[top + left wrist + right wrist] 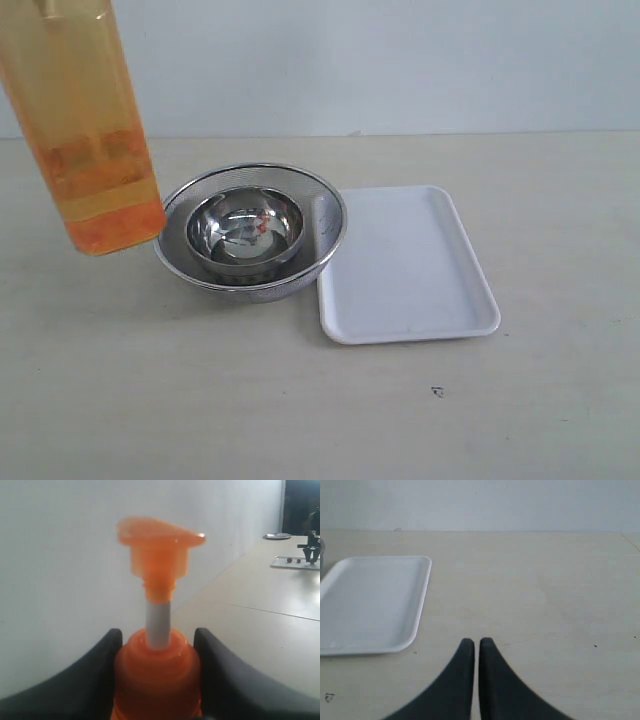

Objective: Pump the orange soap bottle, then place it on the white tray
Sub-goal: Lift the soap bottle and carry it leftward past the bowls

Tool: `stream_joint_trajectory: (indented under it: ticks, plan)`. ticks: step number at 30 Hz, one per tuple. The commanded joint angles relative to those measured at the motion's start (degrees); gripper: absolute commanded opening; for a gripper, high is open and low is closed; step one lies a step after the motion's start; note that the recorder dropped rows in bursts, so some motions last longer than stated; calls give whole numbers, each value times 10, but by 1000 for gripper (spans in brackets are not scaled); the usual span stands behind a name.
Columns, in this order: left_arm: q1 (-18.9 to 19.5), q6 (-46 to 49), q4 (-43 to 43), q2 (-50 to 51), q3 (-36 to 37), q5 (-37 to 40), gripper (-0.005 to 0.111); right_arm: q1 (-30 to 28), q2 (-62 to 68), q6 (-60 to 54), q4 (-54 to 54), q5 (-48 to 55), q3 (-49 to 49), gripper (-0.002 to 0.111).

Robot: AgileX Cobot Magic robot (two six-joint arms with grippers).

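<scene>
Hanging in the air at the far left of the scene, the orange soap bottle [85, 140] has its base clear of the table [300, 410]. It is just left of the steel mesh strainer [330, 215] and the steel bowl [245, 235] sitting inside it. The left gripper [157, 642] is clamped on the bottle's collar, one finger on each side, below the white stem [158, 625]. The pump head [157, 540] stands raised with the stem exposed, so no press is under way. Whether one has been made I cannot tell; the reddish glint in the bowl may be only a reflection. The right gripper [472, 645] has its fingers together on nothing, well above the table. The white tray lies bare, just right of the strainer. By my judgement the placing is wholly left to do, and probably the pumping too.
</scene>
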Motion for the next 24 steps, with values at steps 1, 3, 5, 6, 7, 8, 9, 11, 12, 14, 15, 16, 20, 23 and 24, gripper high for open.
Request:
stream_joint_trajectory:
  ticks: [1,3,5,6,7,8,9,11,12,14,15,16,20,23,24]
  plan:
    - [60,28,-76,-9,27,-51,5,-3,-3,-3,-1,-2,0,0]
    - [79,30,-81,-9,33,-51,5,-3,-3,-3,-1,-2,0,0]
    - [93,30,-77,-9,36,-51,5,-3,-3,-3,-1,-2,0,0]
    - [96,30,-76,-9,38,-51,5,-3,-3,-3,-1,-2,0,0]
    - [99,32,-77,-9,43,-51,5,-3,-3,-3,-1,-2,0,0]
    - [103,39,-81,-9,49,-51,5,-3,-3,-3,-1,-2,0,0]
    - [103,48,-83,-9,54,-51,5,-3,-3,-3,-1,-2,0,0]
    - [103,75,-90,-9,72,-51,5,-3,-3,-3,-1,-2,0,0]
    - [103,91,-92,-9,78,-51,5,-3,-3,-3,-1,-2,0,0]
    - [103,109,-94,-4,88,-51,5,-3,-3,-3,-1,-2,0,0]
    - [103,109,-94,-1,91,-51,5,-3,-3,-3,-1,-2,0,0]
    - [103,109,-88,4,91,-51,5,-3,-3,-3,-1,-2,0,0]
    - [103,119,-70,22,91,-51,5,-3,-3,-3,-1,-2,0,0]
    - [103,124,-62,36,91,-51,5,-3,-3,-3,-1,-2,0,0]
    - [103,129,-58,40,91,-51,5,-3,-3,-3,-1,-2,0,0]
